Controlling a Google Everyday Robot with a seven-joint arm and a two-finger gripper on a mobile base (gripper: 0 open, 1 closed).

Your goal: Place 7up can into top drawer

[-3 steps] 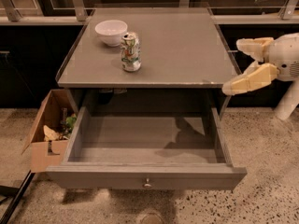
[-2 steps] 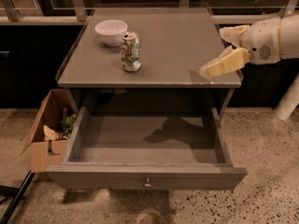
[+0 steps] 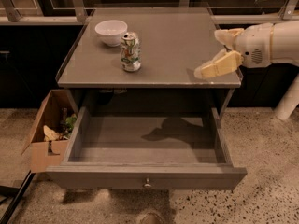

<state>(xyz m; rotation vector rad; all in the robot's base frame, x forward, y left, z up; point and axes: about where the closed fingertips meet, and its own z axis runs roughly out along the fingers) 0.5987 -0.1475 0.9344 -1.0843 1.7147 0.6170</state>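
Tabletop's right edge (image 3: 236, 80) sits under spread pincer (image 3: 207, 53), 7up can (image 3: 131, 52) well apart.

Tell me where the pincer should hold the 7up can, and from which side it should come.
Probably around its middle, from the picture's right: the 7up can stands upright, and the white bowl sits close behind-left. The pincer hovers open over the right edge of the table, on that side.

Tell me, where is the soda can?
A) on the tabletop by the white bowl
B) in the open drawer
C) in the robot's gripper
A: the 7up can stands on the tabletop beside the white bowl; the gripper is open and empty over the tabletop's right edge.
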